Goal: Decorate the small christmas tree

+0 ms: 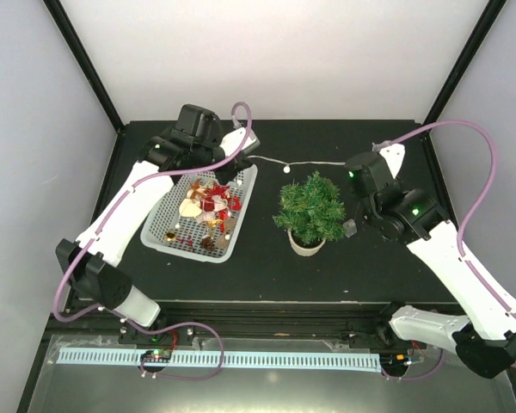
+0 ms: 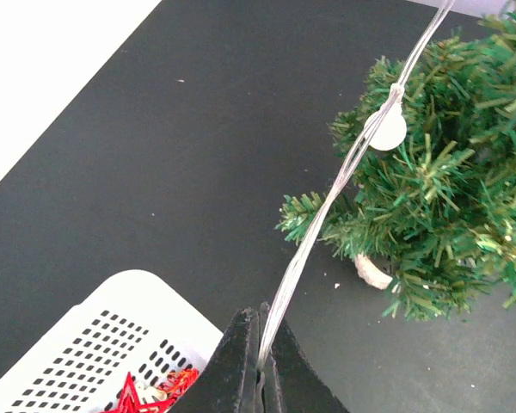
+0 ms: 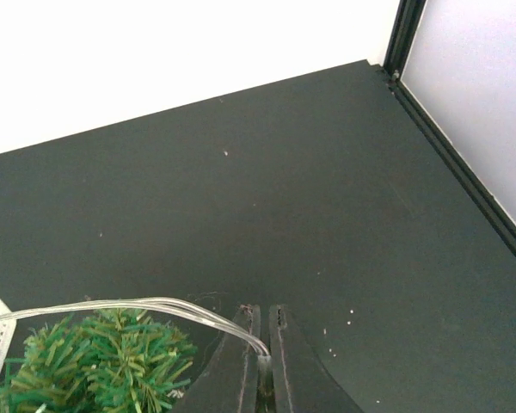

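The small christmas tree (image 1: 310, 208) stands upright in its whitish pot (image 1: 306, 246) mid-table. A thin clear light string (image 1: 314, 163) is stretched behind the tree top between both grippers. My left gripper (image 1: 246, 157) is over the basket's far right corner and is shut on one end. In the left wrist view the left gripper (image 2: 262, 331) pinches the strands (image 2: 327, 206), and a white bulb (image 2: 387, 131) hangs in front of the tree (image 2: 447, 198). My right gripper (image 3: 264, 331), right of the tree (image 3: 95, 366), is shut on the other end of the string (image 3: 146, 305).
A white mesh basket (image 1: 159, 231) of red and gold ornaments (image 1: 208, 206) sits left of the tree. Black frame posts rise at the back corners, and the table's right rail (image 3: 464, 172) runs close to my right arm.
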Robot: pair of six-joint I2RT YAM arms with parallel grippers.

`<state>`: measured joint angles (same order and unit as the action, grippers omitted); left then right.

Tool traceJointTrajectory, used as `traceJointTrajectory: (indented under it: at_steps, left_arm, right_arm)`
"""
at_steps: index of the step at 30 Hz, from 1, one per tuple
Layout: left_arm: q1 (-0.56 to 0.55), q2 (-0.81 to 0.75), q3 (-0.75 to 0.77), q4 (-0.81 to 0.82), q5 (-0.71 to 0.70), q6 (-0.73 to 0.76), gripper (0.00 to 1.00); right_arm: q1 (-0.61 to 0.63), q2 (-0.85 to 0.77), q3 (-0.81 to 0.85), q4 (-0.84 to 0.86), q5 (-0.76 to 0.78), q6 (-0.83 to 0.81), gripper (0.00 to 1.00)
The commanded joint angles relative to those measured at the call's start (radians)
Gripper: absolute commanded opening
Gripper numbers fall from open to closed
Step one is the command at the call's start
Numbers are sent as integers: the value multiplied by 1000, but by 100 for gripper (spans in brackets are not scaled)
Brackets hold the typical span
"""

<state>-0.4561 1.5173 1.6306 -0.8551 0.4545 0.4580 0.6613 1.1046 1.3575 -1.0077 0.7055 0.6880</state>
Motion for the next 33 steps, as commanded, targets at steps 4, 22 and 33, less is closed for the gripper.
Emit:
traceJointTrajectory:
  at_steps: [4, 22, 33]
  left_arm:
    - [15, 104, 120, -31, 33, -55, 2]
    - [76, 38, -139, -83, 59, -22, 1]
    - [76, 25, -271, -112, 56, 10, 1]
  right_arm:
    - [-53, 47, 23, 46, 14, -22, 1]
    - [-75, 30, -172, 87, -106, -6, 1]
    - [-75, 53, -195, 75, -108, -12, 1]
